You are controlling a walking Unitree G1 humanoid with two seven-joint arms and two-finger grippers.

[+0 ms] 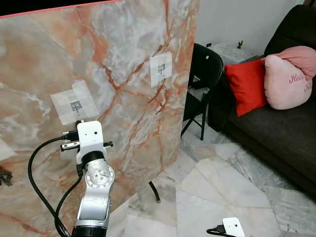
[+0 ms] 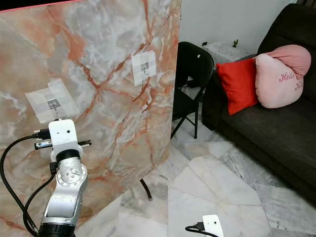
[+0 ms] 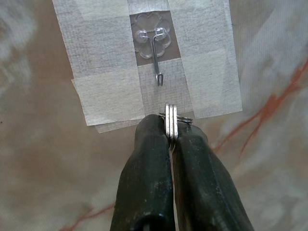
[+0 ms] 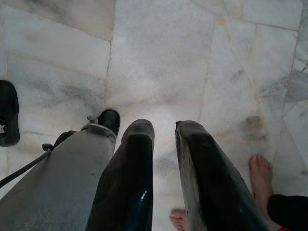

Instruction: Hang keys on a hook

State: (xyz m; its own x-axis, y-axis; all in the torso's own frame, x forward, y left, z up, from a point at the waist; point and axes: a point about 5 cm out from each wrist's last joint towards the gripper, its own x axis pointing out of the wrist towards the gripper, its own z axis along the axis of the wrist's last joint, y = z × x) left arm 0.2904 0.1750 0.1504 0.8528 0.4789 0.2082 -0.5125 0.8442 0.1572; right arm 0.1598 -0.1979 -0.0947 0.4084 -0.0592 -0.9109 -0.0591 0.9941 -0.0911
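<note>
The key ring (image 3: 171, 120) is clamped edge-on between the two black fingertips of the left gripper (image 3: 170, 137), which are pressed together on it. It sits just below the small metal hook (image 3: 156, 60) and does not touch it; the tip of the hook points toward the ring. The hook hangs from a clear flower-shaped base and is fixed with pale tape patches (image 3: 144, 62) on an upright marble-patterned board (image 1: 123, 64). In the head views the left arm (image 1: 94, 182) is raised in front of this board, its wrist close to the taped patch (image 1: 74, 103). A second taped hook (image 1: 161, 69) is higher on the board, nearer its right edge.

The right gripper (image 4: 164, 139) hangs low over the pale marble floor (image 4: 159, 62), its fingers standing apart with nothing between them. A person's bare foot (image 4: 262, 175) is on the floor near it. Behind the board there is a black chair (image 1: 205, 74), and a dark sofa (image 1: 276, 128) with a red cushion (image 1: 245, 86) and a pink one (image 1: 289, 74).
</note>
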